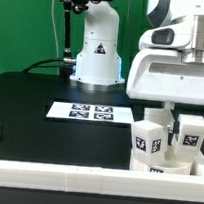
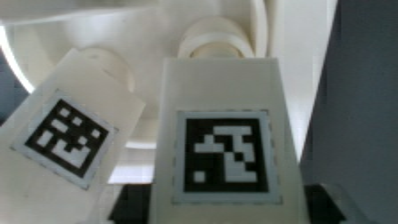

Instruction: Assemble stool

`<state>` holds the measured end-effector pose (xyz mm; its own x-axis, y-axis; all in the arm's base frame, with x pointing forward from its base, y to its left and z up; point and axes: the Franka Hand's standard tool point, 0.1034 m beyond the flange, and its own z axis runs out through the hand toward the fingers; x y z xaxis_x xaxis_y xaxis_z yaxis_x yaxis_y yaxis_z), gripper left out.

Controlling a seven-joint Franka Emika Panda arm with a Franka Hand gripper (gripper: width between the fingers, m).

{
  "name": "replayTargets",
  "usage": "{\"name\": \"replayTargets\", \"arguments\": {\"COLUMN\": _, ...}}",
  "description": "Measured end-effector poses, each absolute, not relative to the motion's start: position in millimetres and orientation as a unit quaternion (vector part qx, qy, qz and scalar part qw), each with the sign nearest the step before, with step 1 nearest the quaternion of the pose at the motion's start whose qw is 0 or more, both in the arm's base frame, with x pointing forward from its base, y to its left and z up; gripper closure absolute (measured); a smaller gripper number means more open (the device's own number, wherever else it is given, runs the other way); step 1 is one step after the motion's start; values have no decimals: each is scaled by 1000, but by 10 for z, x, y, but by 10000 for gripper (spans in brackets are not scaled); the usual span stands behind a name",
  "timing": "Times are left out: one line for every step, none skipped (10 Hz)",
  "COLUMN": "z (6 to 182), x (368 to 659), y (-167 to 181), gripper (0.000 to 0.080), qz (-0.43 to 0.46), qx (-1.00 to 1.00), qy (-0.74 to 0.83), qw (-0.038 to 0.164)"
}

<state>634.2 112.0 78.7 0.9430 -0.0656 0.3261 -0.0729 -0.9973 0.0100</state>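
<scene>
No brand name or readable writing shows anywhere; the only printing is black-and-white square tags and a triangular label on the robot's base. The marker board (image 1: 90, 113) lies flat on the black table (image 1: 34, 114), at about nine o'clock from the stool parts, carrying two rows of such tags. Each stool leg bears tags too: in the exterior view the near leg (image 1: 147, 140) shows a tag on its front face, and a second leg (image 1: 191, 133) stands at three o'clock from it with its own tag. The round seat (image 1: 169, 170) sits under these legs, at six o'clock from the gripper, against the white border rail (image 1: 53, 176) along the table's front edge.

The gripper (image 1: 173, 108) hangs just above the cluster, its fingers reaching down between the upright legs. In the wrist view, a leg (image 2: 226, 120) fills the middle, its tag facing the camera, with another tagged leg (image 2: 86, 115) tilted at nine o'clock from it. The dark fingertips (image 2: 128, 205) appear at either side of the central leg's near end. The jaws are clenched on this leg, about half open.
</scene>
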Motion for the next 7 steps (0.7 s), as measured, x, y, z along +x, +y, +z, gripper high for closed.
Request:
{"name": "replayTargets", "arguments": {"z": 786, "x": 6340, "y": 1123, "gripper": 462, "qz": 171, "qx": 985, "qy": -35, "qw": 10}}
{"name": "replayTargets", "arguments": {"z": 772, "x": 6328, "y": 1134, "gripper": 462, "qz": 179, "qx": 983, "qy": -33, "qw": 10}}
{"name": "replayTargets", "arguments": {"z": 765, "x": 6326, "y": 1145, "gripper": 462, "qz": 183, "qx": 983, "qy": -31, "qw": 10}}
{"name": "replayTargets", "arguments": {"z": 766, "x": 6328, "y": 1142, "gripper": 462, "qz": 184, "qx": 982, "qy": -31, "qw": 10}}
{"name": "replayTargets", "arguments": {"z": 765, "x": 6328, "y": 1140, "gripper": 462, "qz": 184, "qx": 982, "qy": -31, "qw": 10}}
{"name": "replayTargets", "arguments": {"z": 765, "x": 6328, "y": 1140, "gripper": 364, "qz": 184, "qx": 982, "qy": -31, "qw": 10}}
{"name": "replayTargets", "arguments": {"z": 765, "x": 6327, "y": 1141, "gripper": 205, "qz": 184, "qx": 982, "qy": -31, "qw": 10}}
